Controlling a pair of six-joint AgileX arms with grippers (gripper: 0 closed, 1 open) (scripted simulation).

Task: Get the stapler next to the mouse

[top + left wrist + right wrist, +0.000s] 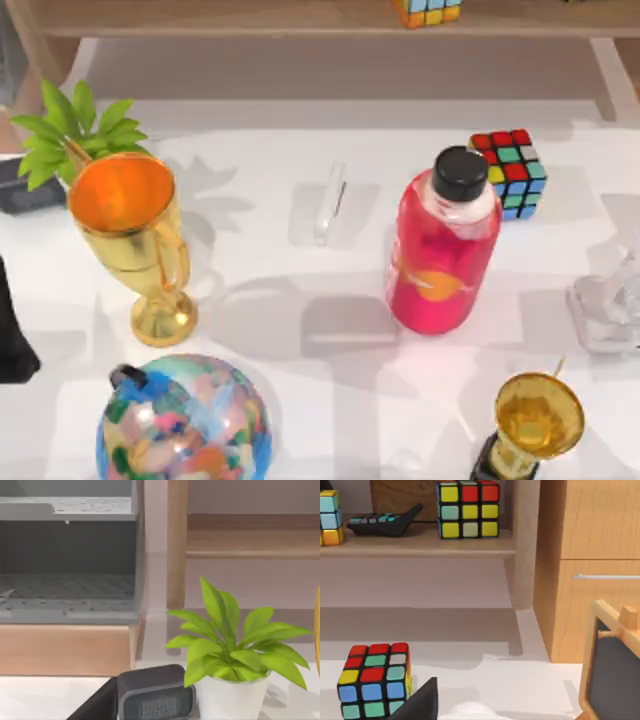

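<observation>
The stapler (330, 203) is a slim, whitish-clear piece lying on the white table, back of centre, between the gold cup (130, 240) and the pink bottle (445, 245). Nothing is touching it. I cannot pick out the mouse with certainty. A clear glassy block (608, 300) sits at the table's right edge and a dark grey box (25, 185) (155, 697) at its left edge. A dark part of my left arm (12, 335) is at the left edge, far from the stapler. A dark edge of each gripper shows in its own wrist view, left (95, 707) and right (420, 702).
A potted plant (80, 130) stands behind the gold cup. A Rubik's cube (510, 172) is right of the bottle's cap. A colourful globe (185, 420) and a small gold trophy (535, 420) stand at the front. A shelf (300, 25) runs along the back. A chalkboard (615, 675) stands at the right.
</observation>
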